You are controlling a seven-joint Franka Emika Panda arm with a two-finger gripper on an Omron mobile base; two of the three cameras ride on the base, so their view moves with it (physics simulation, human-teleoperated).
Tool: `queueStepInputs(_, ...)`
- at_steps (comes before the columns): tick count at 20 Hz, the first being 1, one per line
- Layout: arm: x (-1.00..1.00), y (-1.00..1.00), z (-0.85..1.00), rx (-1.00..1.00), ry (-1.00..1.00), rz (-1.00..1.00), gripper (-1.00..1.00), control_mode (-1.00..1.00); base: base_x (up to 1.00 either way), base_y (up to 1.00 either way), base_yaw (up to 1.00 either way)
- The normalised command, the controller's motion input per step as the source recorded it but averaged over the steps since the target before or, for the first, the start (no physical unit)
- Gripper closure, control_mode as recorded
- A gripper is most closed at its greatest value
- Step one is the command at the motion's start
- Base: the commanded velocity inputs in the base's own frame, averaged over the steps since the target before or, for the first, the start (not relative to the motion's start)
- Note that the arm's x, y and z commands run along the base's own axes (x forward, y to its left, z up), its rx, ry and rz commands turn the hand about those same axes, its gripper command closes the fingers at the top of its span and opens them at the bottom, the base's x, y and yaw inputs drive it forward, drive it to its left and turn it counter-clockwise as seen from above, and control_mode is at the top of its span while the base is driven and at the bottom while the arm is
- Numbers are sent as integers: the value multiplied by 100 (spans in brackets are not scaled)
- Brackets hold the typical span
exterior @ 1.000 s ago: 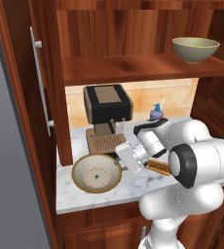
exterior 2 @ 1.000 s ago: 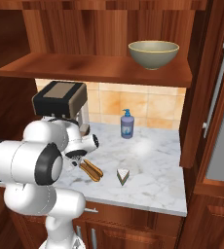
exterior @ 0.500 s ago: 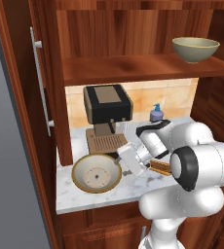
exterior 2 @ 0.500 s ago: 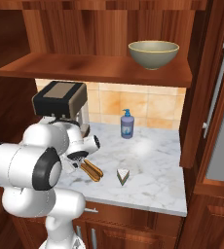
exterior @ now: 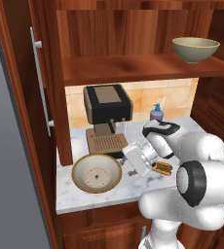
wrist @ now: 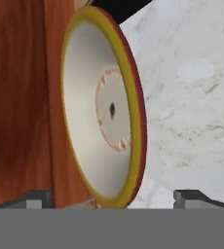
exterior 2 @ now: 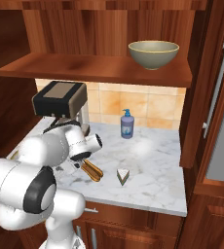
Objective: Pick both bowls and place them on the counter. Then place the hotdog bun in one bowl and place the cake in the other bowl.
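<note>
Tabletop (exterior: 80,192): polished grey-veined marble. Cabinets (exterior: 46,58): glossy reddish wood grain. Shallow bowl (exterior: 96,173): smooth glazed ceramic. Deep bowl (exterior 2: 153,53): matt ceramic.

arm (exterior: 201,155): my links are showing glossy white, rounded and thick
joints (exterior: 194,181): dark charcoal rings are capping the big round housings
wrist (exterior: 160,130): a black band is running across the white shell
hand (exterior: 140,158): a pale grey boxy block is sitting at my arm's end
fingertips (wrist: 194,198): two small dark grey tips are showing
</note>
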Motion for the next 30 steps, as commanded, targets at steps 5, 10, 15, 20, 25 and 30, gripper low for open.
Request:
queueStepInputs(5,-26,-10,23,-9,-23,-1,-100,-100,0,0,0)
queueStepInputs(10,-25,-10,35,0,-9,-2,-100,-100,0,0,0)
queueStepInputs(15,-23,-13,37,0,-5,-12,-100,-100,0,0,0)
queueStepInputs(20,-20,-18,37,0,2,-24,-100,-100,0,0,0)
queueStepInputs(25,-20,-20,34,0,9,-41,-100,-100,0,0,0)
queueStepInputs(30,-18,-21,31,0,16,-46,-100,-100,0,0,0)
